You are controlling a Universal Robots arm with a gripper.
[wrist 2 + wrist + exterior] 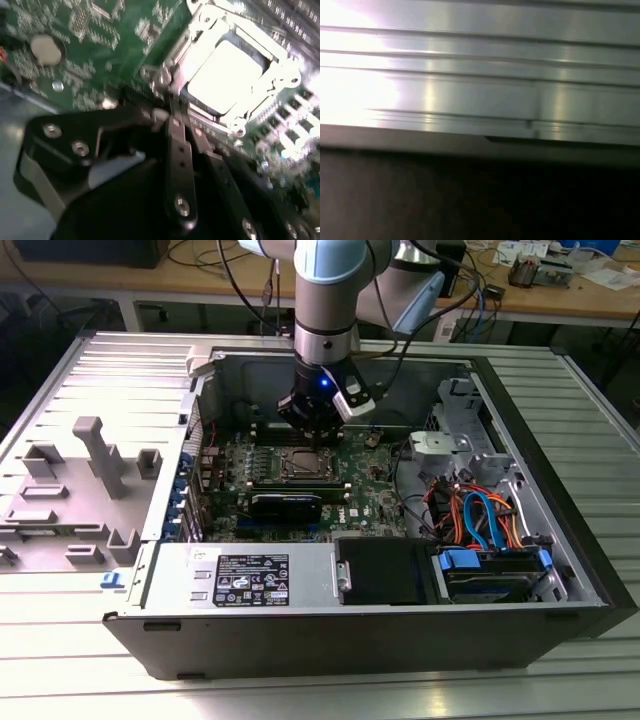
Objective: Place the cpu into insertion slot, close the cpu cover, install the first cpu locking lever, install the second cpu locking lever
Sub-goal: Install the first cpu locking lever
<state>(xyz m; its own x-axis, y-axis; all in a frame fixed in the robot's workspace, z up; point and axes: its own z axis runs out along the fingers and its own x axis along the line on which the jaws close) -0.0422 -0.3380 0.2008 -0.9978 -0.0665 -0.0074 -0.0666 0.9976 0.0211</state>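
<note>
CPU (226, 67) is already sitting in the insertion slot (302, 464) on the green motherboard (350, 490), with the cpu cover (272, 50) down around it in the second wrist view. Gripper (312, 432) hangs right over the socket's rear edge; its fingers are closed and holding nothing.

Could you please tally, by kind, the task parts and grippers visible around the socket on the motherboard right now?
cpu, seated in the socket: 1
cpu cover, closed down around the chip: 1
insertion slot: 1
gripper, beside the socket's edge: 1
Total: 4
</note>
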